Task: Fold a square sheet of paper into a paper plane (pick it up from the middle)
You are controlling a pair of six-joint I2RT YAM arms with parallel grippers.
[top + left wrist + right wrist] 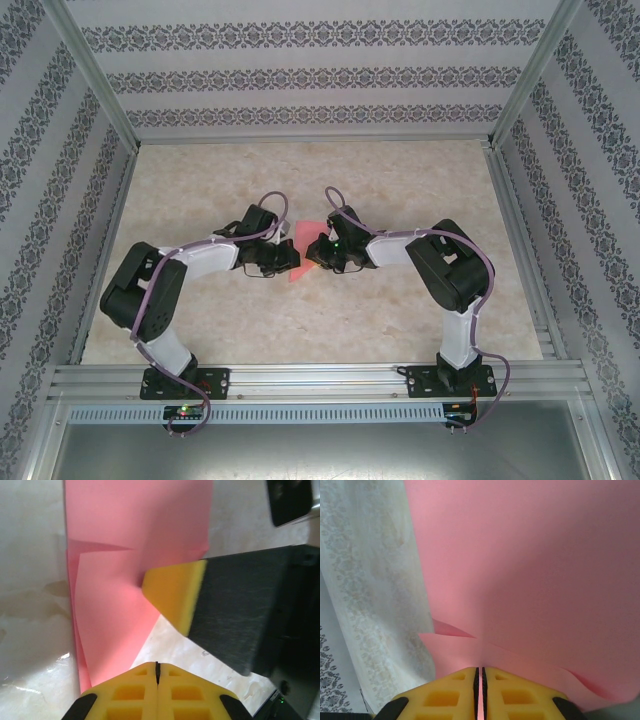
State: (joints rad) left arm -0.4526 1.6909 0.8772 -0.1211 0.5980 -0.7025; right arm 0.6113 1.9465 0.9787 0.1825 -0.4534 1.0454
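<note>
Looking down from behind the bases, the left arm (150, 290) and right arm (450, 265) each rise from the near rail, bow their elbows outward and turn their forearms in, so the left pincer (285, 258) and right pincer (315, 250) almost meet nose to nose over the middle of the desk (400, 190). The square sheet of paper (301, 240) shows as a salmon-pink sliver between the two pincers.

From the left wrist, the left pincer (156, 666) is clenched, with its yellow fingertips pressed together on a dark seam. The sheet (130, 540) spreads just ahead of it and to its left, already creased, with a folded flap along its left edge. I think no paper sits in that seam, though the angle is poor. Ahead and to the right, a yellow pad (175, 597) of the right pincer bears on the sheet at a crease, with pale marbled desk (30, 555) on either side.

From the right wrist, the right pincer (480, 669) is slightly open at the sheet (530, 565), and pink shows in the slit between its fingers. The paper rises directly in front, layered near the tips.

Beyond both arms stands a wall of patterned wallpaper (300, 80).
</note>
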